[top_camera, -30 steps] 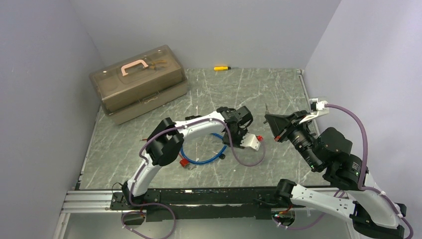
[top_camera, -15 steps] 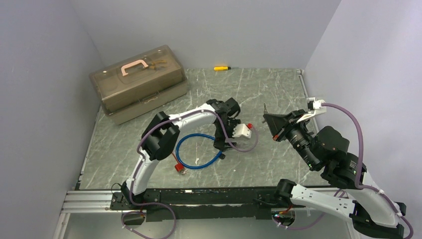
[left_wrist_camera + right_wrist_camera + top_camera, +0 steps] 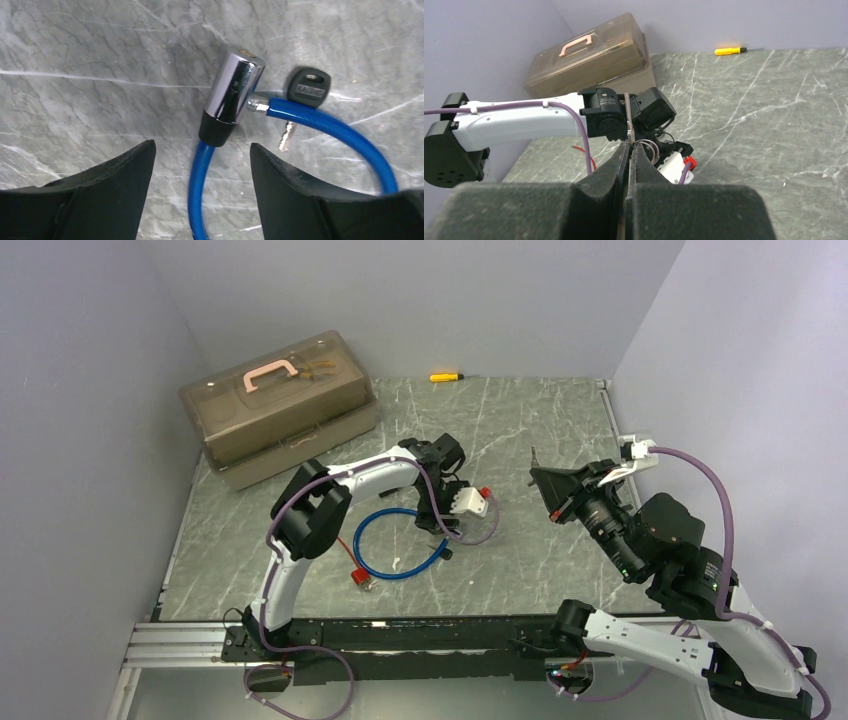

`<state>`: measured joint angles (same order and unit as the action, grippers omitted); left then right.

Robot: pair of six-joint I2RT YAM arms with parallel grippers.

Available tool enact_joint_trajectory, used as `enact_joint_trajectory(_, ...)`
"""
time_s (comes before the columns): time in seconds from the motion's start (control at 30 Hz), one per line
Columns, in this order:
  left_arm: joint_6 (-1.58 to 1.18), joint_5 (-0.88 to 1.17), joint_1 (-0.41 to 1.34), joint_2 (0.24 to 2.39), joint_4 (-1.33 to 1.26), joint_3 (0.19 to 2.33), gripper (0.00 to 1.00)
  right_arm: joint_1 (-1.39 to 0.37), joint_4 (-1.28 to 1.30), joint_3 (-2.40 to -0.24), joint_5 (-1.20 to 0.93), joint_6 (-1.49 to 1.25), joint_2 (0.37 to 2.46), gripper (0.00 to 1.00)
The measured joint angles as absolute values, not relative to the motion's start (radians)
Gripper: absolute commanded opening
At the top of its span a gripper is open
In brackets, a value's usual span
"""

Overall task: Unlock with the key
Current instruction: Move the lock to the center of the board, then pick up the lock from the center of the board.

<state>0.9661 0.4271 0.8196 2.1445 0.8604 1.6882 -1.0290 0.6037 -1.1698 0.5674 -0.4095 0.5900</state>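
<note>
The lock is a blue cable loop (image 3: 372, 562) with a chrome cylinder (image 3: 234, 87) and a black collar, lying flat on the marble table. My left gripper (image 3: 202, 165) hangs open just above the cable (image 3: 199, 195), right below the collar, touching nothing. A black-headed key (image 3: 310, 87) lies on the table partly under the cable beside the cylinder. My right gripper (image 3: 628, 146) is raised at the right, shut on a thin metal key blade (image 3: 627, 117) that sticks up between the pads, with a wire ring (image 3: 651, 148) hanging beside it.
A brown translucent toolbox (image 3: 280, 405) with a pink handle stands at the back left. A yellow screwdriver (image 3: 445, 376) lies by the back wall. A small red tag (image 3: 362, 580) sits near the cable's front left. Walls close in on both sides.
My left arm has swung left and back over the cable, and its jaws have spread apart. The cable loop has shifted slightly left. The right arm has stayed put.
</note>
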Motion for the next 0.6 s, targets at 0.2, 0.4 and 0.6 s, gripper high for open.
enact_joint_trajectory(0.2,0.990,0.411,0.820,2.137,0.763,1.616,0.48,-1.029,0.603,-1.187,0.568,-0.409,0.590,0.00)
enact_joint_trajectory(0.4,0.979,0.435,0.820,2.060,0.659,1.478,0.16,-1.029,0.603,-1.196,0.568,-0.405,0.590,0.00)
enact_joint_trajectory(0.6,0.954,0.456,0.809,2.010,0.571,1.392,0.00,-1.029,0.602,-1.196,0.573,-0.400,0.604,0.00)
